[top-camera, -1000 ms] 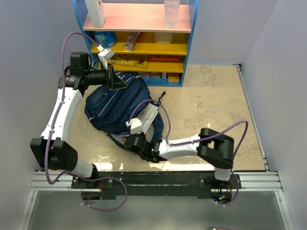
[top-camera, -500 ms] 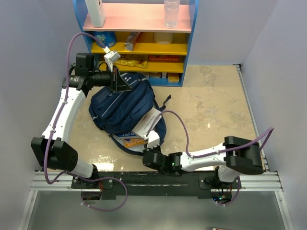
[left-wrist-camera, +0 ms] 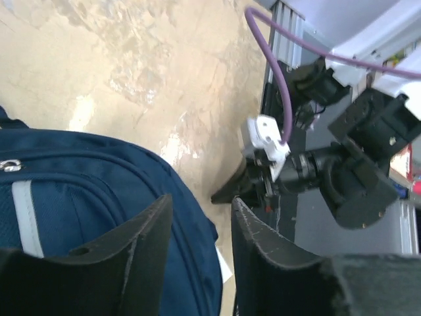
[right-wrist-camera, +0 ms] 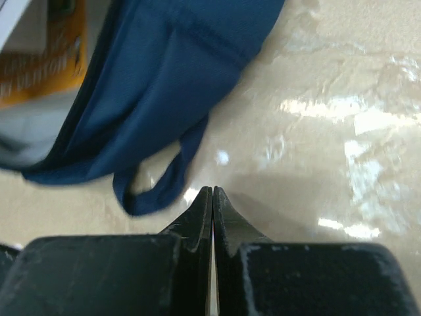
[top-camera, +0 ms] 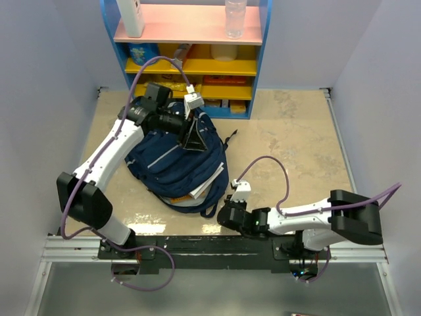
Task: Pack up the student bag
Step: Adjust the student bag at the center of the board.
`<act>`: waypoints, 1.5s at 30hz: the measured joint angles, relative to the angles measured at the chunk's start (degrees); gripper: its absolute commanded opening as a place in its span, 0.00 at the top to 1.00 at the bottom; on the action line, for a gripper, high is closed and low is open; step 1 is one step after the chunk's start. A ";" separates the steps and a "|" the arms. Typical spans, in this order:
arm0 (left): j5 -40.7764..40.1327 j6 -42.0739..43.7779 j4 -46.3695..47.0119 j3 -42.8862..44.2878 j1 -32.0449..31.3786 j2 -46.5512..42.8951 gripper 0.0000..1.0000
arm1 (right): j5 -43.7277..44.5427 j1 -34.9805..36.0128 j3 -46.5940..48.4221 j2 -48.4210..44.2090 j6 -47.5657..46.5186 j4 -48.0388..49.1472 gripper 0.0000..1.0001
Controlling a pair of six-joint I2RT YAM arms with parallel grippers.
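Observation:
The navy student bag (top-camera: 172, 158) lies on the tabletop with its mouth toward the near edge. An orange-covered book (top-camera: 179, 196) and a white one (top-camera: 207, 181) poke out of it. My left gripper (top-camera: 196, 136) hovers over the bag's far right corner, jaws open, with bag fabric (left-wrist-camera: 99, 210), tabletop and a white book corner showing in the gap (left-wrist-camera: 200, 220). My right gripper (top-camera: 225, 214) is shut and empty, low over the table just right of the bag's mouth. In the right wrist view its tips (right-wrist-camera: 212, 192) point at bare tabletop just right of a blue strap loop (right-wrist-camera: 158, 187).
A blue shelf unit (top-camera: 191, 62) with pink and yellow boards stands right behind the bag, holding a clear bottle (top-camera: 235, 16), a white bottle (top-camera: 133, 16) and small packets. Bare beige tabletop (top-camera: 296, 138) stretches to the right. The metal rail (top-camera: 210, 245) runs along the near edge.
My left gripper swung right over the bag's top and opened, letting go of the fabric. The right arm drew back toward the near edge. The bag shifted a little to the right.

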 measured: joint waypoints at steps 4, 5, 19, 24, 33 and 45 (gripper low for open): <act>0.37 5.33 -4.68 0.33 0.15 3.48 0.46 | -5.68 -9.55 -2.78 1.84 -1.07 7.80 1.00; 0.57 6.36 -5.84 0.42 0.33 4.28 0.45 | -7.69 -13.03 -3.17 2.49 -1.51 9.97 1.00; 3.41 27.65 -24.81 18.95 24.39 5.97 0.24 | -22.18 -32.87 14.78 13.40 -8.39 12.94 1.00; -4.26 39.43 -27.91 9.94 27.10 1.55 0.24 | -24.11 -40.57 27.15 17.22 -11.13 9.73 1.00; -12.74 55.69 -29.97 -3.02 33.42 0.87 0.27 | -13.62 -34.16 28.63 7.23 -18.23 -1.99 0.80; -15.37 66.58 -28.06 -11.26 34.69 0.90 0.31 | -10.93 -4.63 22.97 8.92 -20.39 0.28 1.00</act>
